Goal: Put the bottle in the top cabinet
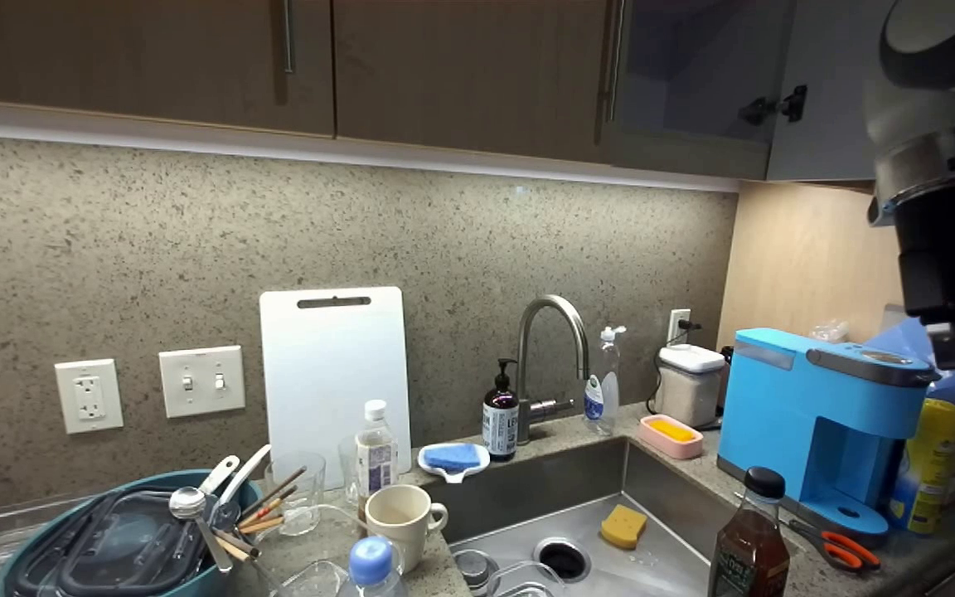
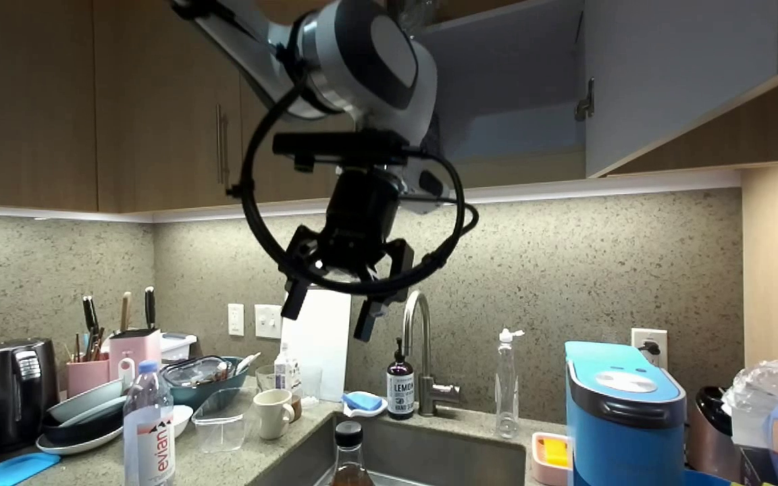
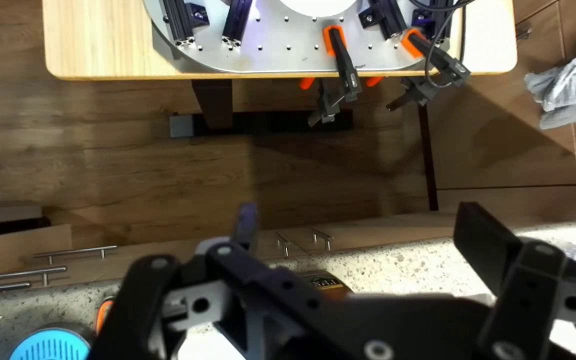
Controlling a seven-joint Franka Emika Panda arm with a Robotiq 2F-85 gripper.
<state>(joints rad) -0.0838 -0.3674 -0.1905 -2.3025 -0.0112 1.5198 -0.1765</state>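
In an exterior view, the gripper (image 2: pixel 329 316) hangs tilted from the arm (image 2: pixel 382 74) at mid-picture, its two fingers (image 2: pixel 365 322) apart; a white cutting board (image 2: pixel 325 354) shows behind them. Lower in the same view, separate from the gripper, stands the bottle (image 2: pixel 349 466), of which the black cap, narrow neck and shoulder are visible, the remainder lying beyond the frame. The top cabinet (image 2: pixel 517 128) is open, its door (image 2: pixel 686 74) swung outward at upper right. A soap dispenser (image 2: pixel 400 388) stands just beside the faucet (image 2: pixel 426 378). In an exterior view, the bottle, upright and amber-brown with a dark label, occupies the lower right, its base cut off; scissors (image 1: pixel 846 551) lie near a blue coffee machine (image 1: pixel 776 406), and a yellow sponge (image 1: pixel 623 526) rests in the sink (image 1: pixel 548 477). The gripper is partly cropped at the right edge. In the wrist view, the fingers stand well apart; between them, against the speckled counter (image 3: pixel 393 262), a portion of the bottle appears, mostly hidden by the gripper body. A wooden table (image 3: pixel 98 45) bears a metal plate (image 3: pixel 278 59), with clamps (image 3: pixel 345 62) at its edge; a grey cloth (image 3: pixel 570 90) is draped over a bar handle at right.
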